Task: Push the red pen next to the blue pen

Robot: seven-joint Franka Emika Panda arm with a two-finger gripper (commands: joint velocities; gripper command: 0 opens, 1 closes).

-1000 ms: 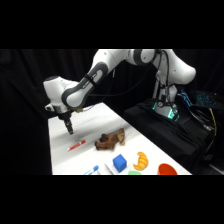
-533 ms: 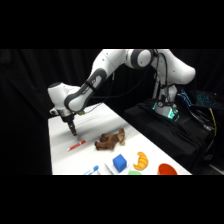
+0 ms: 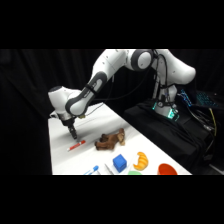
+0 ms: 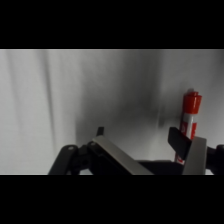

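The red pen [image 3: 76, 146] lies on the white table [image 3: 60, 155] near its left side. My gripper [image 3: 74, 134] hangs just above and behind the pen's upper end, close to the table top. In the wrist view the red pen [image 4: 189, 114] points away from the right finger's pad [image 4: 179, 141], and my gripper [image 4: 139, 136] stands open with bare table between its fingers. The blue pen [image 3: 92, 170] lies at the table's front edge, partly cut off by the picture's bottom.
A brown plush toy [image 3: 110, 140] lies right of the red pen. In front of it are a blue cube [image 3: 119, 162], an orange curved thing [image 3: 142, 160] and an orange-red round thing [image 3: 167, 170]. Dark equipment with cables stands beyond the table's right edge.
The gripper has moved down toward the table top. The pen and the other things have not moved.
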